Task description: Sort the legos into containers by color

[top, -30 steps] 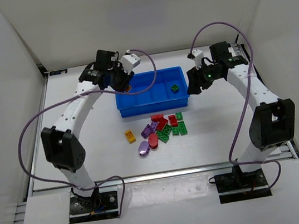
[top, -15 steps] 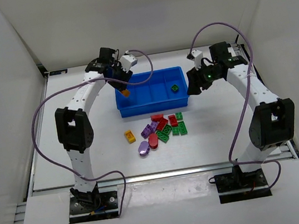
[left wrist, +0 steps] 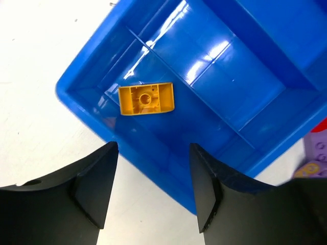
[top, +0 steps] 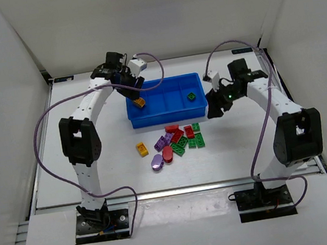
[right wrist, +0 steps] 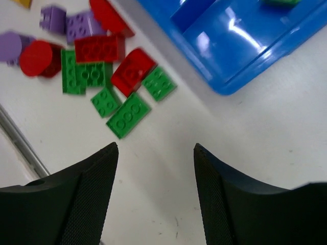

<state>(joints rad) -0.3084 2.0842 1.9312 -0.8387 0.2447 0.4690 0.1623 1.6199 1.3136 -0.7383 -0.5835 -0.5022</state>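
Two bricks are already housed in the blue tray (top: 169, 118). A yellow-orange brick (left wrist: 146, 99) lies underside-up in the end compartment (left wrist: 173, 130) at the tray's 9 o'clock end, and a green brick (top: 191, 96) sits in the compartment at the 3 o'clock end.

The left gripper (left wrist: 153, 153) is held above the yellow-orange brick with its fingers spread wide and nothing between them, so the placing of that brick is judged complete. The right gripper (right wrist: 156, 150) is likewise spread and empty, poised over bare table at about 2 o'clock of the loose pile (top: 180, 138), near it but touching nothing.

Red, green and purple bricks lie crowded in that pile at 6 o'clock of the tray, with a lone yellow brick (top: 142, 148) set apart at its 9 o'clock.

A fresh pick is called for next. The lone yellow brick could be taken cleanly by the left gripper. For the right gripper, a green brick at the pile's near edge would have to be straddled without its touching neighbours being caught.
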